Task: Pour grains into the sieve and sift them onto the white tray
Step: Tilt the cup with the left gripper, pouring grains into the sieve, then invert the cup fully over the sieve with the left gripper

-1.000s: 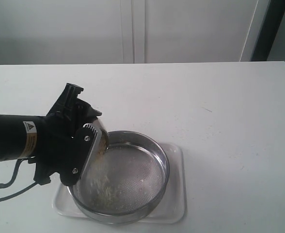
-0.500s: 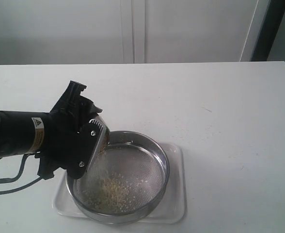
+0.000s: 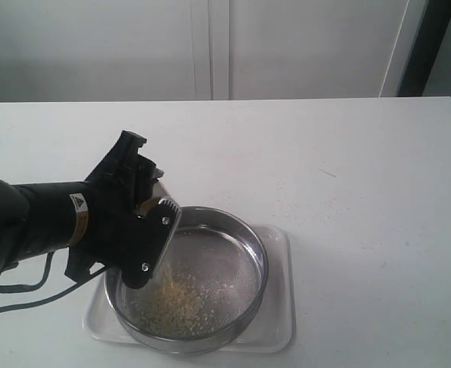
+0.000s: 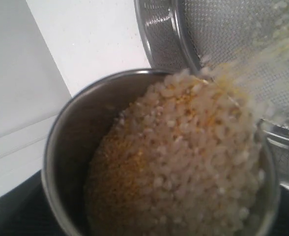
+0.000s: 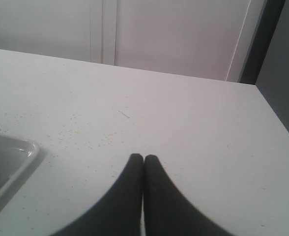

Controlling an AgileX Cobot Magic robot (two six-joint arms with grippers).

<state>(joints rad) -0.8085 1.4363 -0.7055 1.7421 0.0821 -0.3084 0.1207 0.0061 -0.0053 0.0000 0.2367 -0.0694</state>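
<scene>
Grains [image 3: 176,303] mid-pour into sieve [image 3: 260,253]

Table [image 3: 348,192]: white and flat, carries everything under the sieve. A few yellow specks [image 5: 80,132] lie on it near the sieve, just beyond the tray. Next down, white tray [image 3: 281,307] sits directly under the sieve. It's a bit wider than the sieve, its low rim showing round it. The sieve stands level on the tray, steel wall up, grey mesh visible inside.

Left gripper [image 3: 155,226] hangs over the sieve's rim. Its fingers are clasped wide round a small steel cup [image 4: 61,147], tipped mouth-down toward the mesh. Right gripper [image 5: 143,162] is well apart from the sieve, well above bare table, fingers pressed together w/ nothing between.

Grains make a pale-yellow heap on the mesh just inside the sieve, below the cup. Plenty more sit in the cup, whitish rice-like bits on top and fine yellow stuff beneath. A blurred stream crosses the lip into the sieve.

Handling, as judged: pour approx. half done. The sieve looks stiff and fairly light even loaded, but the polished wall is prob. slippery. Best pinch is across the rim wall, one finger inside and one outside, on the side away from the heap. Grains are loose and will slide w/ any tilt, so the sieve should stay level and any shake be short, over the tray.
</scene>
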